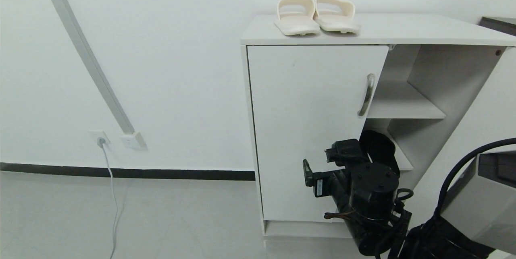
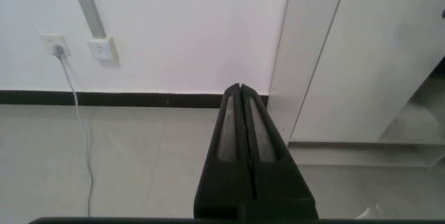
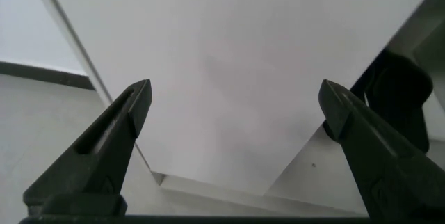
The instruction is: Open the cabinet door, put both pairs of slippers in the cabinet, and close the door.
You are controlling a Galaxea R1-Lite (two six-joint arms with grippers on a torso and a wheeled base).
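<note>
A pair of beige slippers (image 1: pixel 316 16) lies side by side on top of the white cabinet (image 1: pixel 423 29). The cabinet's left door (image 1: pixel 310 130) is closed, its metal handle (image 1: pixel 367 94) at the inner edge. The right half stands open, showing shelves (image 1: pixel 403 104). A black rounded object (image 1: pixel 381 146) (image 3: pixel 396 92), apparently a dark slipper, sits in the lower compartment. My right gripper (image 1: pixel 322 162) (image 3: pixel 233 95) is open, low and close in front of the closed door (image 3: pixel 229 78), holding nothing. My left gripper (image 2: pixel 240 88) is shut and empty, low over the floor left of the cabinet (image 2: pixel 348 57).
The opened right door panel (image 1: pixel 479 130) stands at the far right. A wall outlet (image 1: pixel 98 138) (image 2: pixel 54 44) with a hanging cable (image 1: pixel 115 210) is on the wall to the left, beside a slanted cable duct (image 1: pixel 80 45). Grey floor (image 1: pixel 141 218) lies open to the left.
</note>
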